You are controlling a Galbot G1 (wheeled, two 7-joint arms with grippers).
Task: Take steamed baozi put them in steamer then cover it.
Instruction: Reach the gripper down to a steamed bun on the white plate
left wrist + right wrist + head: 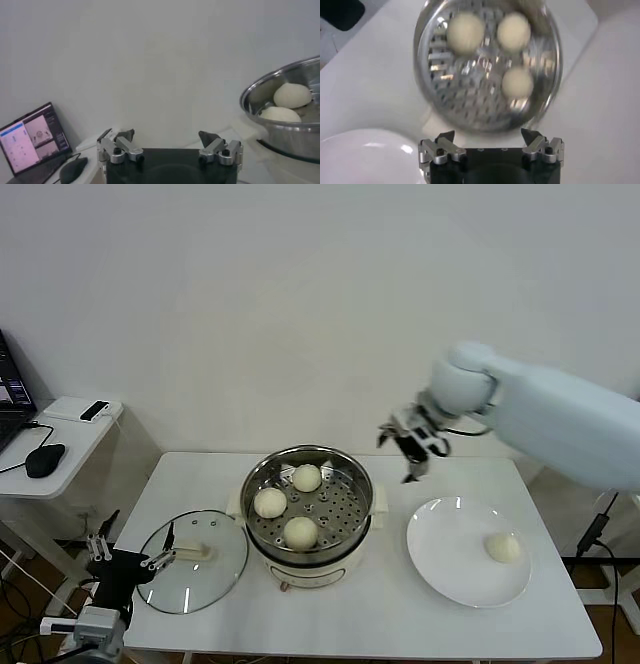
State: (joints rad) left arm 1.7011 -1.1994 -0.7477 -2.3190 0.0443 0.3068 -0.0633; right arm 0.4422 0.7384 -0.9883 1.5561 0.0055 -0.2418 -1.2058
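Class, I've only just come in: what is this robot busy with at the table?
It is loading baozi into the steamer. Three baozi sit on its perforated tray; a fourth waits on the white plate. The right end effector hovers open and empty between steamer and plate. The cover lies beside the steamer, near the open left end effector.

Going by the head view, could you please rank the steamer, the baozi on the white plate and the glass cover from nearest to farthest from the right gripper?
From the open right gripper, raised above the table:
1. The steamer, just to its left, holding three baozi.
2. The baozi on the white plate, nearer the robot and to the right.
3. The glass cover, lying flat beyond the steamer, by the left gripper.
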